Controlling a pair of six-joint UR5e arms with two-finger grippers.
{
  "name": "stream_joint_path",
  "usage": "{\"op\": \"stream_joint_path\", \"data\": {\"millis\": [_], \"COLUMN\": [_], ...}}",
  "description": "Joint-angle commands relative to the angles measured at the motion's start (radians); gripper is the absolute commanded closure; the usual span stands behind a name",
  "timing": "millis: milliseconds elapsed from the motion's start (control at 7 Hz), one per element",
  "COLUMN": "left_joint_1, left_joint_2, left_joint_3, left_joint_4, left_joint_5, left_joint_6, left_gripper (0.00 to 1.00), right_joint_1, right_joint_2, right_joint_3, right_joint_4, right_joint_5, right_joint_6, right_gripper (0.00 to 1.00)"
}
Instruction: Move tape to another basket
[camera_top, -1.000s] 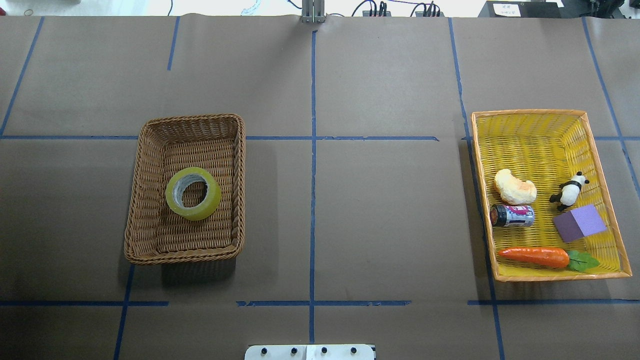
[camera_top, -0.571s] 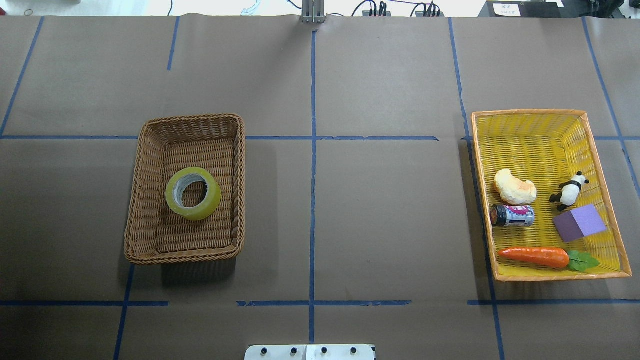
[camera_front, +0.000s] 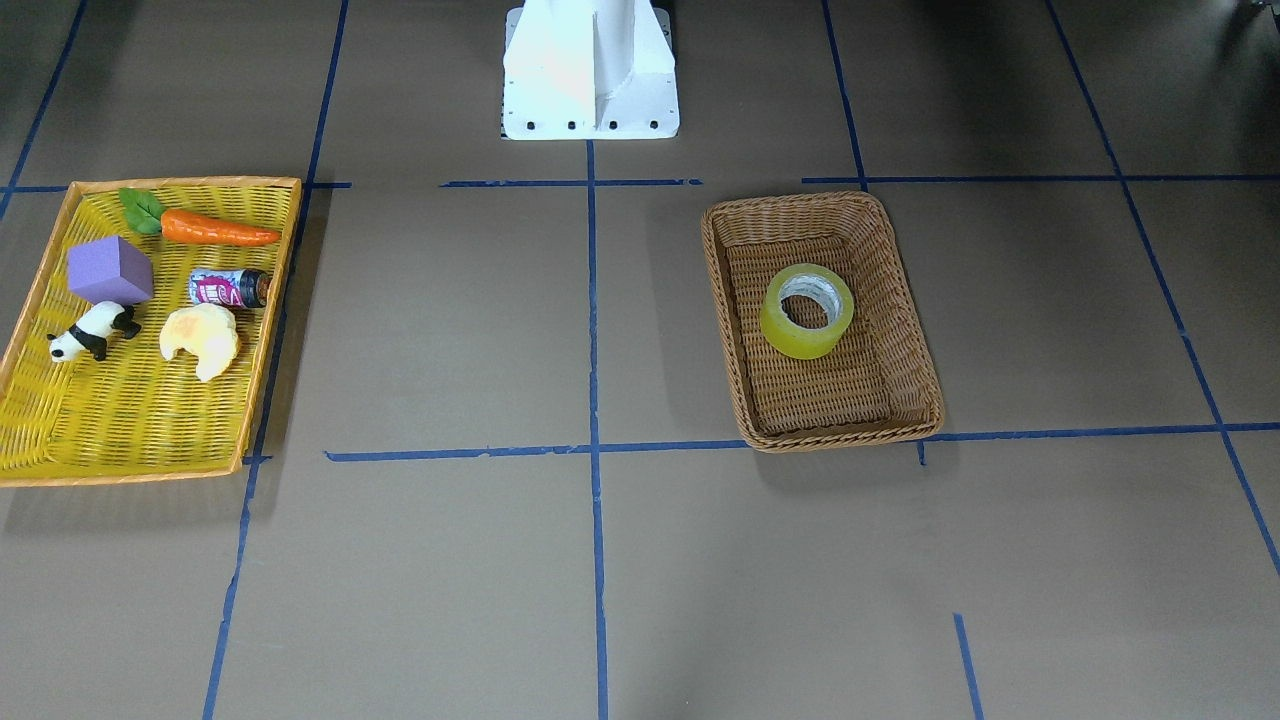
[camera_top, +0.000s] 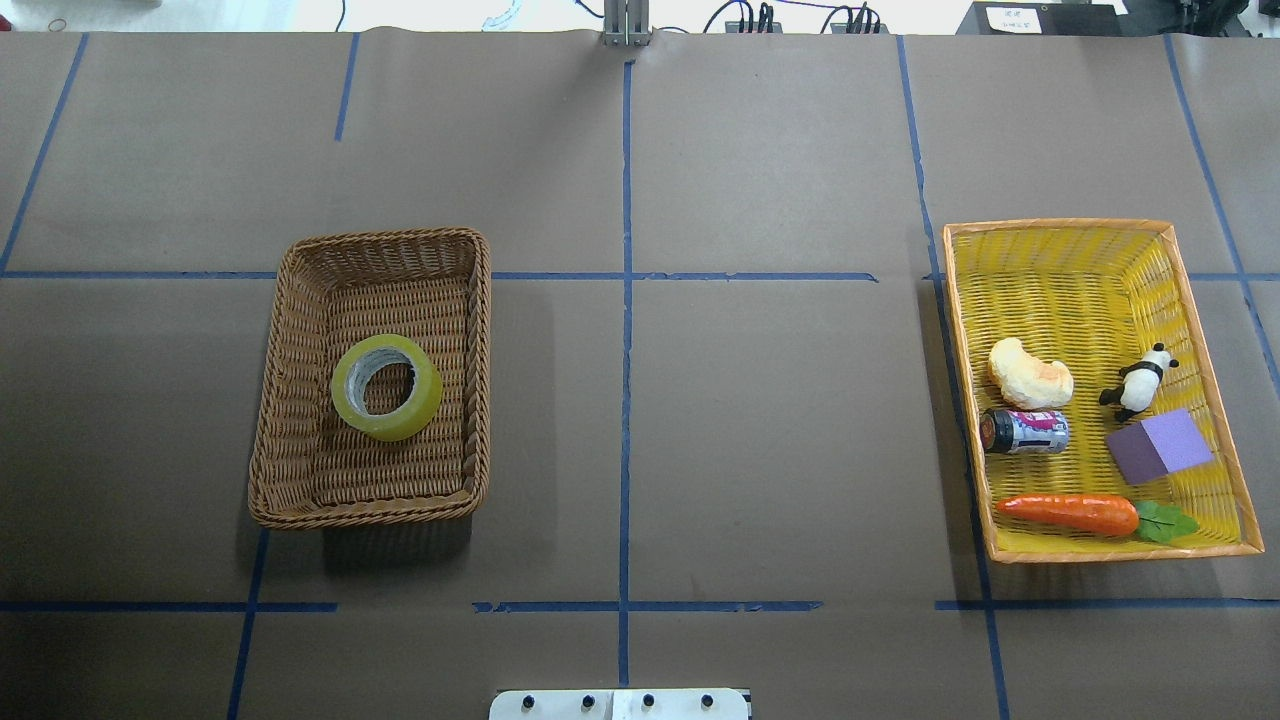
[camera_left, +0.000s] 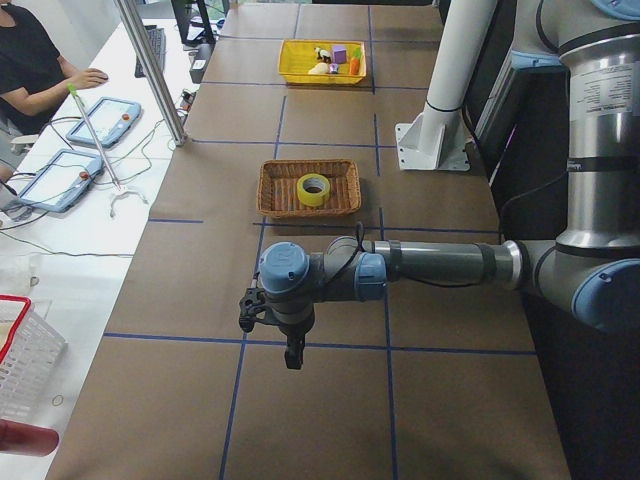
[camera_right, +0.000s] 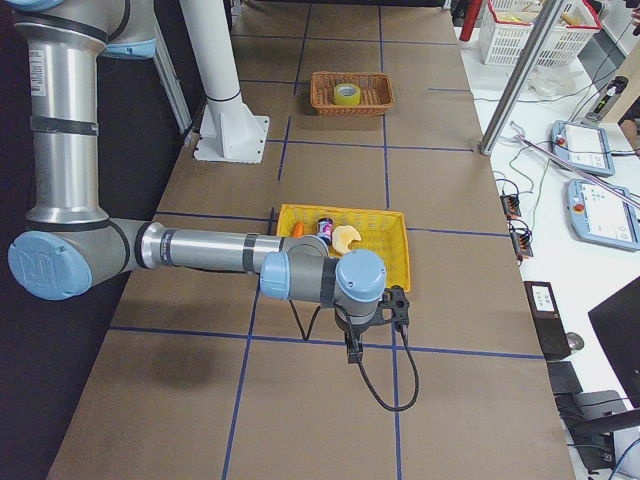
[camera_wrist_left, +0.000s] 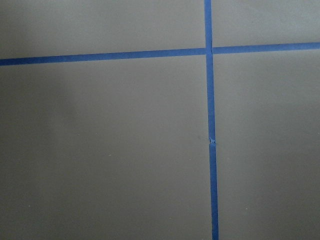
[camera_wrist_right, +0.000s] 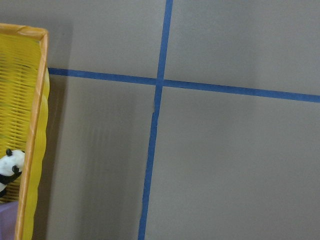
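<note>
Brown, seemingly paper-covered table under wicker basket and yellow tray

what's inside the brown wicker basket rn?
Only the tape, lying flat near the middle of the basket, core opening facing up. Weave shows through the opening; the floor beneath the roll's ring is covered. Nothing else is visible inside.
</note>
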Motion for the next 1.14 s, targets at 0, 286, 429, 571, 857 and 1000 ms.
{"op": "stream_joint_path", "data": {"millis": [0, 286, 429, 571, 857, 1000], "left_joint_1": [-0.001, -0.001, -0.001, 0.000, 0.000, 0.000], "left_joint_2": [0.003, 0.003, 0.001, 0.001, 0.000, 0.000], "left_joint_3": [0.014, 0.016, 0.019, 0.036, 0.034, 0.034], "left_joint_4": [0.000, 0.004, 0.006, -0.003, -0.005, -0.005], "left_joint_5": [-0.004, -0.007, -0.048, -0.068, -0.068, -0.068], "left_joint_6": [0.041, 0.039, 0.030, 0.030, 0.030, 0.029], "left_gripper": [0.00, 0.00, 0.00, 0.00, 0.00, 0.00], "right_joint_1": [0.000, 0.000, -0.002, 0.000, 0.000, -0.002], "right_joint_2": [0.000, 0.000, 0.000, 0.000, 0.000, 0.000], "right_joint_3": [-0.003, -0.003, -0.003, -0.002, -0.003, -0.003], "right_joint_4": [0.000, 0.000, 0.000, 0.000, 0.000, 0.000], "right_joint_5": [0.000, 0.000, 0.000, 0.000, -0.002, -0.002], "right_joint_6": [0.000, 0.000, 0.000, 0.000, -0.001, -0.001], "right_gripper": [0.00, 0.00, 0.00, 0.00, 0.00, 0.00]}}
